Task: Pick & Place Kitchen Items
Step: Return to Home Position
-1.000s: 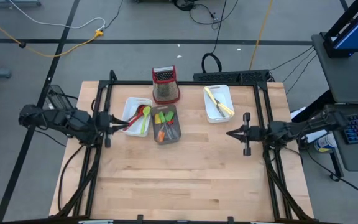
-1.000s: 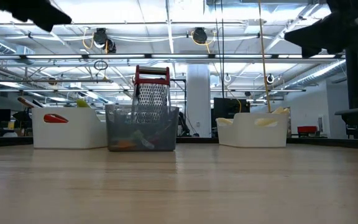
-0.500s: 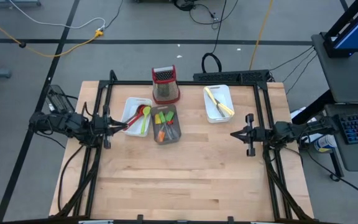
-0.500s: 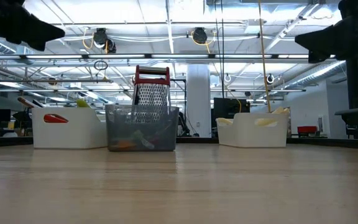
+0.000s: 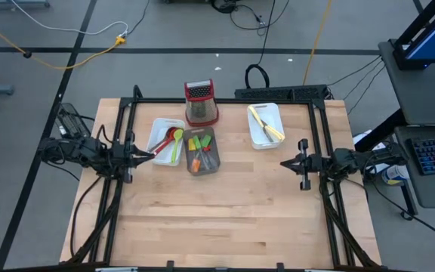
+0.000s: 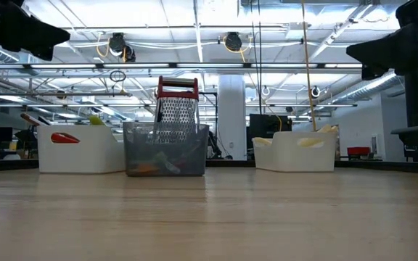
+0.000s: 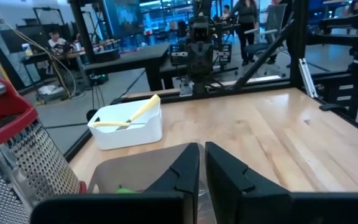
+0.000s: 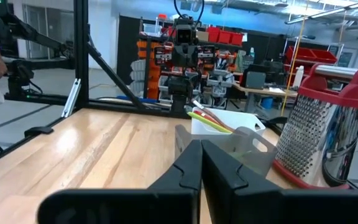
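The left hand (image 5: 140,156) is hanging at the left of the frame in the high view, over the left edge of the worktop (image 5: 217,219); in its own wrist view the two fingers (image 7: 188,167) are pressed almost together with only a thin slit between them, and they are pinching nothing. Its tip is pointing at the lower left corner of a white tray (image 5: 157,128), just beside it but apart from it; a red spoon (image 5: 171,138) and a green spoon (image 5: 177,143) are lying in that tray, their handles slanting over its rim.

Touching the tray's right side, a grey bin (image 5: 203,173) is sitting just left of the frame's centre; small green, orange and red spatulas (image 5: 200,151) are lying inside it. Directly above the bin in the frame, a red-topped grater (image 5: 201,102) is standing upright.

The right hand (image 5: 283,162) is hanging right of centre, over the right part of the worktop; its fingers (image 8: 188,163) are also pressed together and are gripping nothing. Up and to the left of it in the frame, well apart from the bin, a second white tray (image 5: 257,140) is holding pale yellow knives (image 5: 266,125); the right hand is apart from it.
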{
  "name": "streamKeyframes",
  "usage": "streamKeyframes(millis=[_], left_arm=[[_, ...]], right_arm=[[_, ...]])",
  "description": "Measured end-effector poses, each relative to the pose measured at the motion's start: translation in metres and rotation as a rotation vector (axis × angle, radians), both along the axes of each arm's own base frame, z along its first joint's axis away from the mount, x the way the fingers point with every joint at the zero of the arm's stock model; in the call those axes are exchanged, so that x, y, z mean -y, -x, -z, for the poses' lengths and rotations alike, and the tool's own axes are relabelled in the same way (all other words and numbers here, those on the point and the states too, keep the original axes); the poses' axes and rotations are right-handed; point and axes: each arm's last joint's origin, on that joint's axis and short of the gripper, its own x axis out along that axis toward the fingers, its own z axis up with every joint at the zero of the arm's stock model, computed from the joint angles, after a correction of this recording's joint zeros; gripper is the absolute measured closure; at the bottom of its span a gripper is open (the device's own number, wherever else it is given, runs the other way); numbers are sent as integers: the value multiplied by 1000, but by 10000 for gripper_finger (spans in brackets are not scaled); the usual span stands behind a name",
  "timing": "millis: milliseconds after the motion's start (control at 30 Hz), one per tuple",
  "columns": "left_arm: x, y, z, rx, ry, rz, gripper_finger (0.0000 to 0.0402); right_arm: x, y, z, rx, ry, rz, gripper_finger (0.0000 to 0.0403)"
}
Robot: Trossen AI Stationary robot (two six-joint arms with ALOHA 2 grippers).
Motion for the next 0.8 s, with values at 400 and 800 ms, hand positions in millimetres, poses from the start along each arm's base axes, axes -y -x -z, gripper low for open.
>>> streamKeyframes(millis=[400,800], left_arm=[[7,-11,15,83,1,130,369],[10,-24,48,112,5,139,369]], right_arm=[[0,0,0,6,139,16,403],[0,-1,0,-5,211,22,398]])
